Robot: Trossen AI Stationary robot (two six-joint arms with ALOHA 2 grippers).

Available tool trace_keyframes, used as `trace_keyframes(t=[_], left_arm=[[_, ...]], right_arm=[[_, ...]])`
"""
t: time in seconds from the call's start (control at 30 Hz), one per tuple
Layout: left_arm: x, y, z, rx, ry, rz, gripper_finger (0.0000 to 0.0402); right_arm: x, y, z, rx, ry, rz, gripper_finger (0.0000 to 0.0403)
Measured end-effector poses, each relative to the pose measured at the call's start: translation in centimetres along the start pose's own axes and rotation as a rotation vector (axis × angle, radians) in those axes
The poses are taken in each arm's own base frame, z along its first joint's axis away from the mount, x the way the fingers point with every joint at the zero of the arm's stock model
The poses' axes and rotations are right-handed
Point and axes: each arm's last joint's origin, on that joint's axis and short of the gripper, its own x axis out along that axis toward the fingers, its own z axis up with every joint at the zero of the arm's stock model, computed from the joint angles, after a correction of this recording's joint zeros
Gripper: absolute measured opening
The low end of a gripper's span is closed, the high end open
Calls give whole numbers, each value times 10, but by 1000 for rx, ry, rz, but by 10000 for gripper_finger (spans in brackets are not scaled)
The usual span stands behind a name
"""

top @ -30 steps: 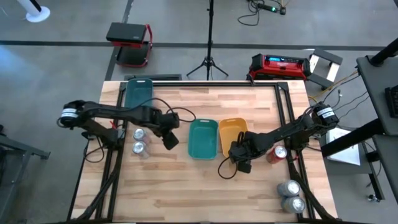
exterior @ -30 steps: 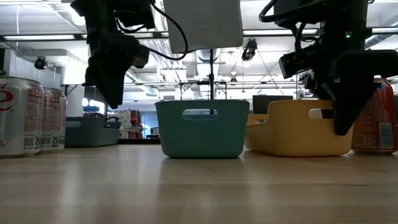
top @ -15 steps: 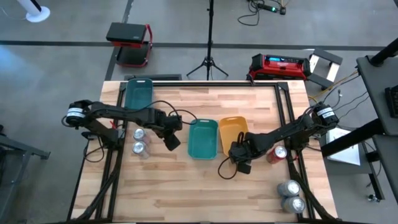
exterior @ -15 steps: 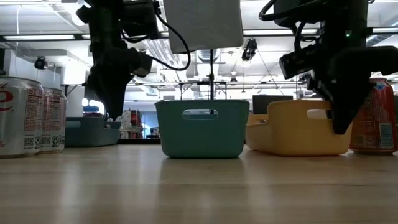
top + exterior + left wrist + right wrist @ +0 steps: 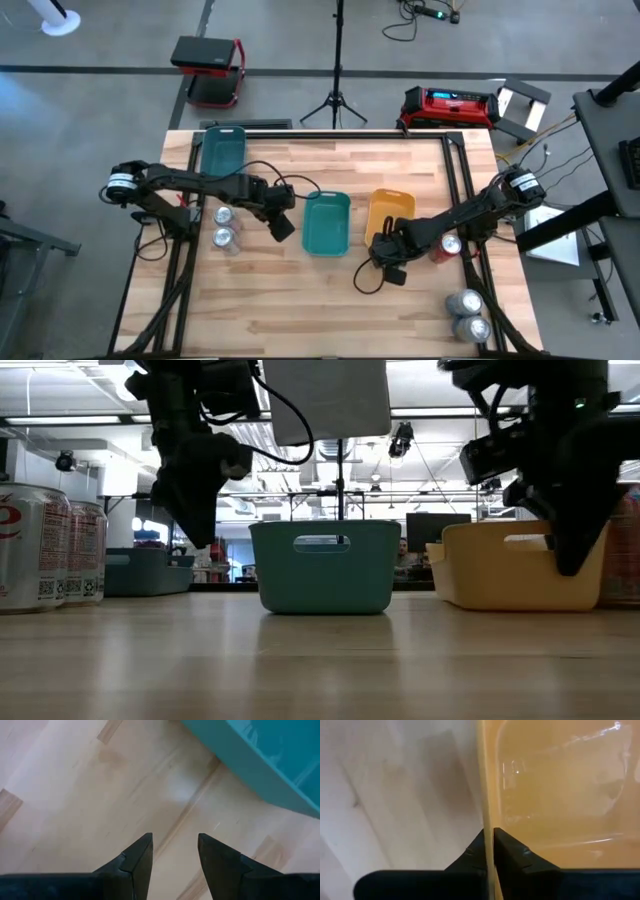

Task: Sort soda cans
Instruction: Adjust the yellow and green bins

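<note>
Two silver soda cans (image 5: 223, 226) stand at the table's left, a red one (image 5: 447, 246) right of the orange tray (image 5: 391, 214), and two silver ones (image 5: 468, 314) at the near right corner. My right gripper (image 5: 384, 246) (image 5: 489, 837) is shut on the orange tray's near wall. My left gripper (image 5: 283, 228) (image 5: 172, 842) hangs open over bare wood, just left of the teal tray (image 5: 327, 222), with nothing between its fingers. In the low view the left cans (image 5: 35, 546) stand upright and my left gripper (image 5: 200, 525) is above the table. My right gripper pinches the orange tray's near end wall (image 5: 488, 815), one finger inside the tray and one outside. The fingers (image 5: 571, 555) come from above, pointing down, across the rim. The tray stands upright with its bottom on the table.
A green tray (image 5: 222, 150) lies at the far left corner. The teal tray (image 5: 323, 565) stands at mid-table, a gap between it and the orange tray (image 5: 520, 565). Bare wood spans the near middle. Cables trail from both arms.
My right gripper has moved toward the table's right edge, sliding the orange tray along the table away from the teal tray, so a gap has opened between them and the red can is now close beside it. My left gripper has drifted slightly toward the teal tray.
</note>
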Motion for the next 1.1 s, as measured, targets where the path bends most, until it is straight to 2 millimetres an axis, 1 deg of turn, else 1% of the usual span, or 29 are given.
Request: trace_keyframes(t=[0.3,0.47,0.77,0.97,1.1], left_arm=[[0,-2,2,-6,-24,-17,142],[4,-4,0,-22,3,-26,142],[16,-19,-7,9,33,-25,142],[20,-23,-10,14,44,-23,142],[23,-25,-9,14,39,-27,142]], right_arm=[[0,10,-10,-156,23,-4,60],[0,7,-15,-203,60,-49,89],[0,5,-16,-296,57,-95,132],[-1,1,-22,-343,119,-138,140],[-1,2,-22,-368,117,-135,122]])
